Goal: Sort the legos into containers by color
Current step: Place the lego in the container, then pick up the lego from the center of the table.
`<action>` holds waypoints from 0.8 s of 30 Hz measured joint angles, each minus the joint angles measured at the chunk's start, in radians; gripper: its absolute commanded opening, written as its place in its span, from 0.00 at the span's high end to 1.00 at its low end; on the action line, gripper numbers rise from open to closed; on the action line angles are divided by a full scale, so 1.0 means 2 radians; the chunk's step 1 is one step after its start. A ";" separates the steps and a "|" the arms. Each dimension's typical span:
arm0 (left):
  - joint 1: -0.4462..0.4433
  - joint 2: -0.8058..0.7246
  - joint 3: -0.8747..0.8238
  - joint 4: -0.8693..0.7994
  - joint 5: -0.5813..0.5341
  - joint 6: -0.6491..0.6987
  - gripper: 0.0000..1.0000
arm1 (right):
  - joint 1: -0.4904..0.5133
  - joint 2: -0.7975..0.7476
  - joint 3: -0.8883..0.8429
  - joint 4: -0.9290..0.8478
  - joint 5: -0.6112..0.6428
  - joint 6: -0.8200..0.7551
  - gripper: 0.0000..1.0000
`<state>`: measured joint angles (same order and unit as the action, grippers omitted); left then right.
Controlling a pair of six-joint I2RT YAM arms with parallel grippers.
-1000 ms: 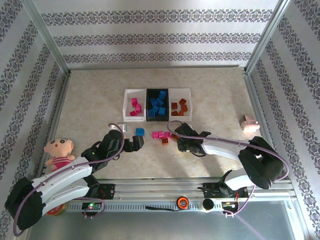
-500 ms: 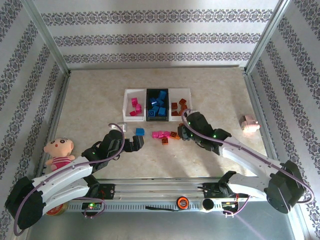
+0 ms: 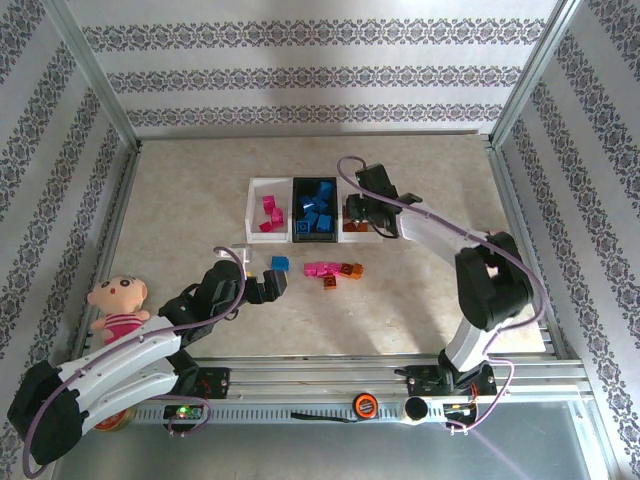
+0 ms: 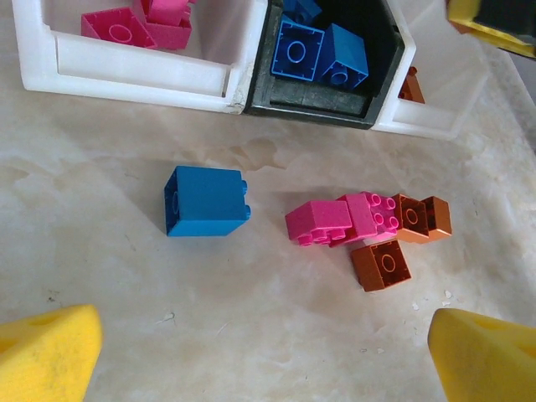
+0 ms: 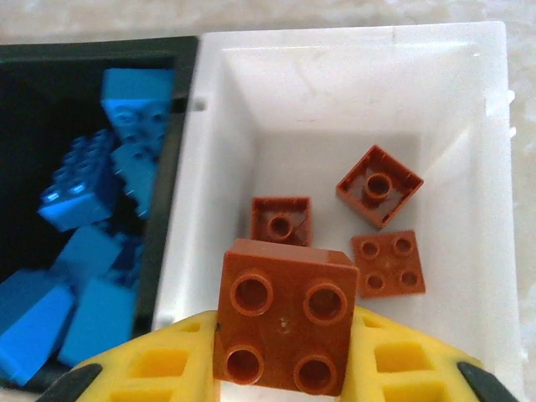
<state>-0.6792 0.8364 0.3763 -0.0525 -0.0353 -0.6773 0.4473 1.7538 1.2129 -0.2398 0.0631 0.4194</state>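
Three joined trays lie mid-table: a white tray (image 3: 256, 190) with pink legos, a black tray (image 3: 297, 237) with blue legos (image 5: 92, 209), and a white tray (image 5: 352, 38) holding about five orange-brown legos (image 5: 379, 186). My right gripper (image 5: 285, 360) hovers over that last tray (image 3: 376, 184), shut on an orange-brown lego (image 5: 285, 318). My left gripper (image 4: 266, 368) is open above bare table, nearer than the loose pieces. Those are a blue lego (image 4: 207, 201), three pink legos (image 4: 335, 219) and three orange-brown legos (image 4: 423, 218) (image 4: 381, 264).
A pale pink toy pig (image 3: 498, 246) sits at the right near the metal frame. A doll (image 3: 118, 303) lies at the left by my left arm. Patterned walls and frame rails bound the table.
My right arm swung from the loose legos on the table up and back to the right white tray, carrying the orange-brown lego. The left arm barely moved.
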 measured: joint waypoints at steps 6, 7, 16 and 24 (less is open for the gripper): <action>0.000 0.000 0.002 -0.013 0.000 0.008 0.00 | -0.010 0.048 0.042 -0.006 -0.003 0.004 0.35; 0.000 0.000 0.004 -0.015 0.000 0.009 0.00 | -0.010 0.048 0.043 -0.006 -0.005 0.007 0.34; 0.000 0.019 0.027 -0.024 0.002 0.027 0.02 | -0.005 -0.027 -0.001 0.001 -0.014 0.013 0.29; 0.000 0.129 0.100 -0.032 -0.002 0.059 0.11 | 0.035 -0.139 -0.113 0.025 -0.014 0.023 0.29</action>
<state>-0.6785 1.0946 0.5755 -0.1173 -0.0383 -0.5602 0.5163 1.4765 0.9878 -0.1902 0.0353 0.4656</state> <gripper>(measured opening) 0.889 0.715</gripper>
